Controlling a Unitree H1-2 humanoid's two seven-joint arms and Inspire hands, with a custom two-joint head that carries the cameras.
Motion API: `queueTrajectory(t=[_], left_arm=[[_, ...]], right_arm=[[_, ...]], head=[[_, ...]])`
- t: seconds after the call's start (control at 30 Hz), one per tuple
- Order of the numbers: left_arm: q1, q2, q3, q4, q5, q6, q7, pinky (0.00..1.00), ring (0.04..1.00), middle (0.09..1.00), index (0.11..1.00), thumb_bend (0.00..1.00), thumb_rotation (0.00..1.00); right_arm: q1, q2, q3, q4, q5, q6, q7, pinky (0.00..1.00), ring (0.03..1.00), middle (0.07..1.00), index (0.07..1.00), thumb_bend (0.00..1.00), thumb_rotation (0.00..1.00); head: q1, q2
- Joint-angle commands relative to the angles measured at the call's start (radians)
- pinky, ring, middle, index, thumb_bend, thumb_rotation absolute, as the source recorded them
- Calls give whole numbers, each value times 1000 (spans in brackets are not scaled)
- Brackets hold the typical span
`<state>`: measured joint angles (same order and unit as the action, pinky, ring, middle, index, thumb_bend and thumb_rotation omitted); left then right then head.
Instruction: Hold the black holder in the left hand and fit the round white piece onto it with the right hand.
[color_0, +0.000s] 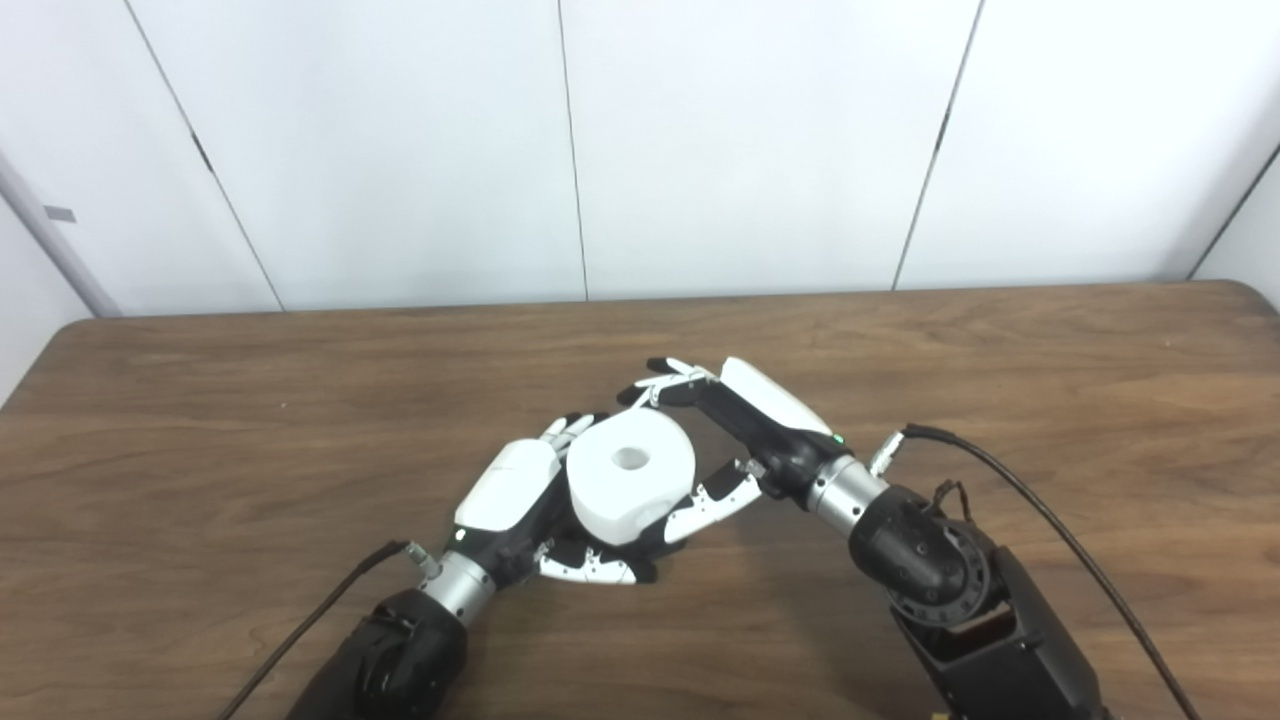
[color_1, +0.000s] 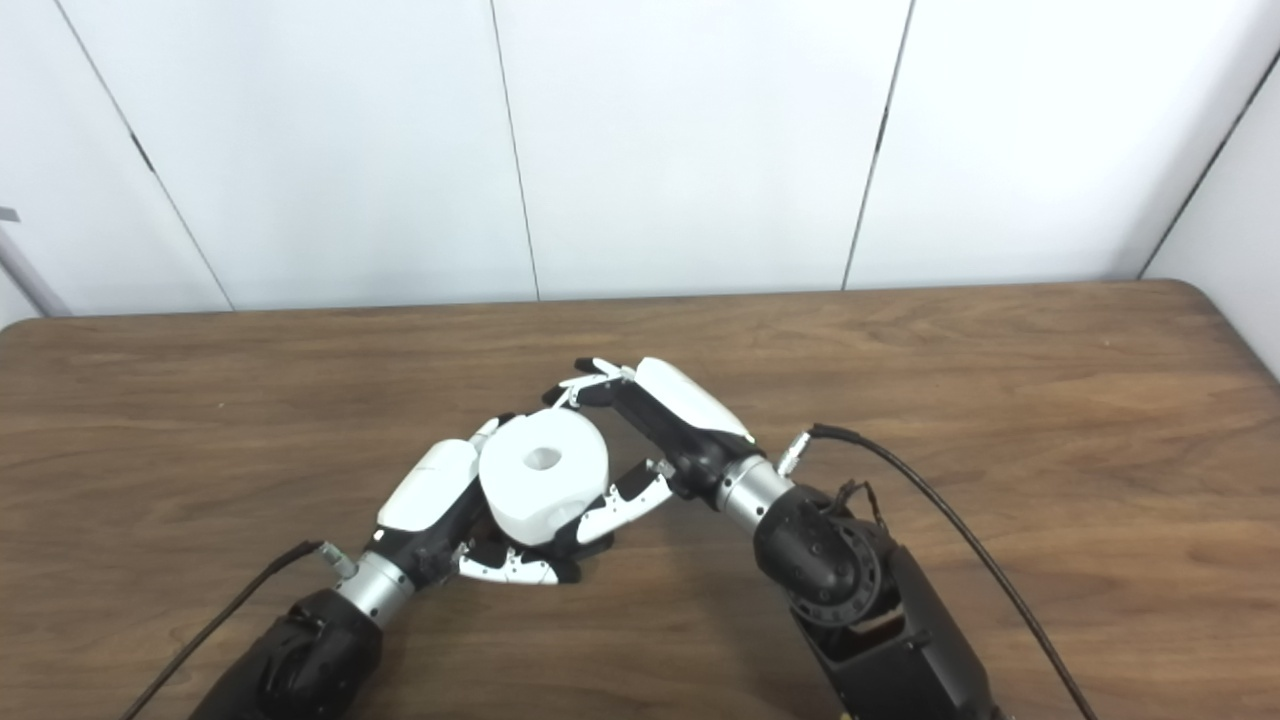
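- the round white piece (color_0: 630, 476) sits up off the wooden table (color_0: 1050, 380), near the middle and a bit toward the near edge, with its centre hole facing up.
- the left hand (color_0: 510, 495) is curled around the left and underside of it, fingers wrapped beneath.
- only slivers of dark show under the white piece; i cannot tell whether that is the black holder or the hand's own parts.
- the right hand (color_0: 735, 425) is at the piece's right side, thumb touching its lower right edge, fingers spread past the far rim; i cannot tell if it really grips.
- a black cable (color_0: 1040, 510) trails from the right wrist.
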<state>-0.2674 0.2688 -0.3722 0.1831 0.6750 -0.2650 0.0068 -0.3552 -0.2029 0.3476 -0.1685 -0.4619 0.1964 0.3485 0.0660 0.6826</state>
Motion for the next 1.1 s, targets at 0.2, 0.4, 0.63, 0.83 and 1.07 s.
queueTrajectory(t=[0.2,0.4,0.63,0.83,1.07], left_arm=[[5,-4,-28,-26,24,8,-13,1000,966,803,482,524,54],[7,-4,-28,-53,22,23,-22,1000,972,803,482,524,53],[8,-7,-27,-75,16,32,-32,1000,972,804,482,524,53],[13,-12,-28,-96,18,54,-41,1000,974,805,482,524,53],[16,-15,-28,-104,20,62,-40,1000,971,804,482,524,53]], right_arm=[[-11,6,-15,6,1,-51,-40,1000,963,818,487,508,146],[-6,-3,-16,28,-6,-55,-46,1000,966,824,486,509,146],[-5,-21,-17,49,-10,-70,-46,1000,967,825,486,509,144],[-4,-35,-16,58,-7,-80,-47,1000,963,822,486,509,143],[1,-46,-17,62,-6,-79,-44,1000,961,823,486,509,143]], head=[[9,6],[13,15],[16,22],[18,29],[21,39]])
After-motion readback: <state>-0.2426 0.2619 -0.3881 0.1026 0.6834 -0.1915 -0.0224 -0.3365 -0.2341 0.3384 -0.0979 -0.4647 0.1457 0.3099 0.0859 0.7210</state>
